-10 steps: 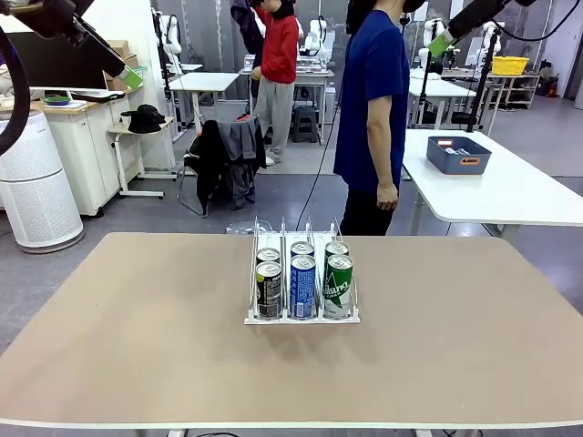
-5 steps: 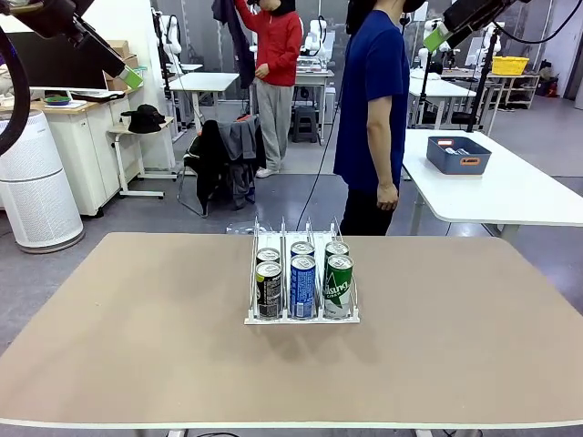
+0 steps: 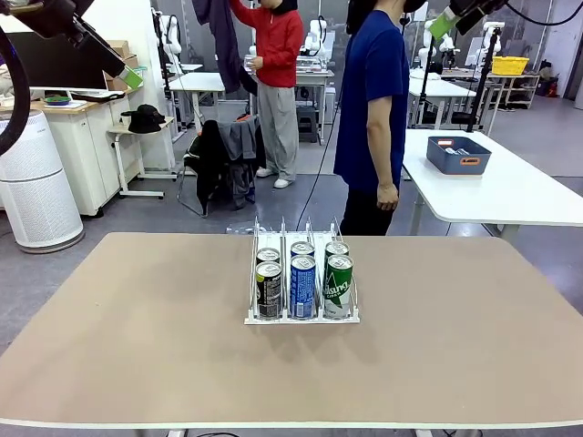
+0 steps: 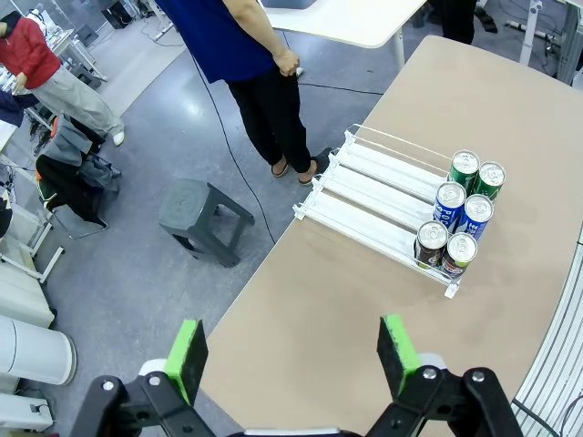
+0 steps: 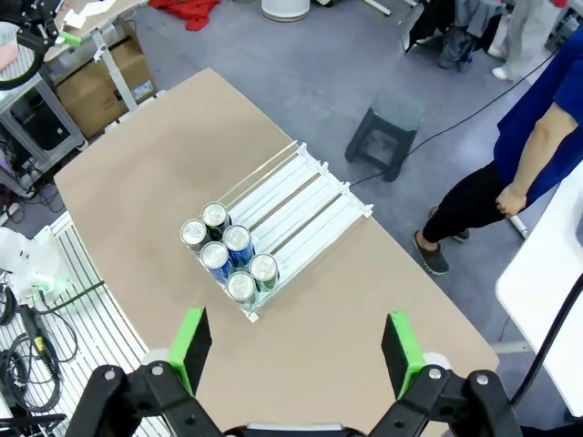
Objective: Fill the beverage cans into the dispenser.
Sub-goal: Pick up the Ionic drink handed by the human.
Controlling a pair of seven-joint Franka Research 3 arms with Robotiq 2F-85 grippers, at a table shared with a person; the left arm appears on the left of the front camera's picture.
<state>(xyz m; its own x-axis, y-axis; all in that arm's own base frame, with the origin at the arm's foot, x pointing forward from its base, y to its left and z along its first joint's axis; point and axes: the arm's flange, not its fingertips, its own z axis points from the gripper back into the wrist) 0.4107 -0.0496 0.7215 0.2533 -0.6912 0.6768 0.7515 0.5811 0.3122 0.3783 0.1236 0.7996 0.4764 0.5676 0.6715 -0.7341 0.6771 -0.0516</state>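
Nearest the lens in each wrist view, both pincers stand with their green pads spread wide and nothing between them: the left pincer [image 4: 291, 350] and the right pincer [image 5: 294, 346] hang high above the tan surface [image 3: 137, 328].

Six beverage cans [image 3: 302, 286] sit at the near end of the dispenser [image 3: 301, 320], two deep in each of its three lanes. A black-and-yellow can [image 3: 269, 289], a blue one and a green can [image 3: 338, 286] make up the front row.

The cans look stiff but thin-walled, so a hard squeeze would likely dent them. Their printed sides are smooth and probably slick against the pads. I cannot tell whether they are full, so their weight is open.

They touch or nearly touch each other, and wire dividers run between the lanes. The upper body just under the silver rim looks like the safest place to hold one, coming from above.

The back row's labels are hidden behind the front cans. Beyond them the lanes run bare to the far end. Whether the lanes slope is hard to make out.

A person [image 3: 373, 109] stands past the far edge, cut off at the top of the front view.
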